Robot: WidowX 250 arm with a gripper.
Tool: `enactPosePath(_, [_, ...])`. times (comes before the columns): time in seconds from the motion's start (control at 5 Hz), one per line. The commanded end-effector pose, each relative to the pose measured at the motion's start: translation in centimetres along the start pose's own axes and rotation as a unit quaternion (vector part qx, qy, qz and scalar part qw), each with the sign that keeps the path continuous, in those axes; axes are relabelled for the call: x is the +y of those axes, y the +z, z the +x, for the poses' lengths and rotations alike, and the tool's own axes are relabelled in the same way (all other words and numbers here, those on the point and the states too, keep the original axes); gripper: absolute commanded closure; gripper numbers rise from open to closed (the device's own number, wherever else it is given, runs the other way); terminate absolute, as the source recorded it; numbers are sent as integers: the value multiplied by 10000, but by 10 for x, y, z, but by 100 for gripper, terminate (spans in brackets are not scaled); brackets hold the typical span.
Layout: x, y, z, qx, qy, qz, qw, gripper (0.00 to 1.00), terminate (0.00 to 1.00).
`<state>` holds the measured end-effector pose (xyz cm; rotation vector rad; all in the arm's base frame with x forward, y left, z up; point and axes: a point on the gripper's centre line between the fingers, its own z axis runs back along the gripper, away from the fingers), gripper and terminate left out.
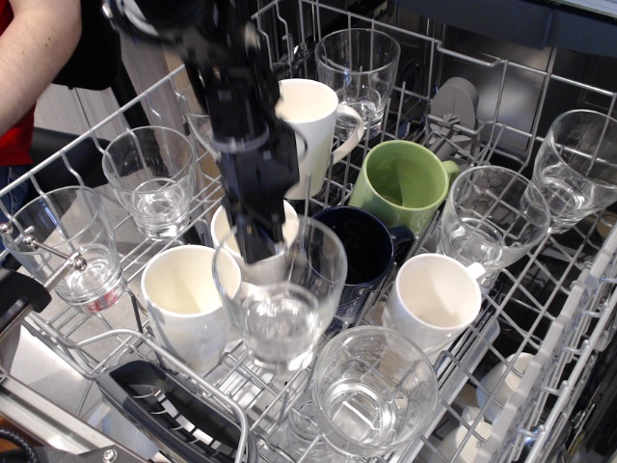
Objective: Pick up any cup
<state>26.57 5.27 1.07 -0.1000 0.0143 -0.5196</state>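
Note:
My gripper (pixel 258 253) comes down from the upper left and is shut on the rim of a clear glass cup (pixel 281 301). The cup hangs lifted above the dishwasher rack (pixel 87 362), a little blurred, over the front-middle slot. Other clear glass cups stand in the rack: one at the front (pixel 374 391), two at the left (pixel 152 181) (pixel 66 249), one at the back (pixel 357 69) and two at the right (pixel 492 217) (pixel 580 166).
White mugs (pixel 183 294) (pixel 432 299) (pixel 313 121), a dark blue mug (pixel 364 253) and a green mug (pixel 405 183) crowd the rack's middle. A person's arm (pixel 34 53) is at the top left. A black rack handle is at the front.

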Motion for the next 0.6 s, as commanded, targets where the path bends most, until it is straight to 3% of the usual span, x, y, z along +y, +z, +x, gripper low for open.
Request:
enactPosePath(0.0, [-11,71,5,-122,-313,352,9988,100,0])
enactPosePath(0.2, [-17,88,3,25,-471,431,9980,100,0])
enactPosePath(0.4, [-21,90,-6,-183,-503,570,9969,100,100])
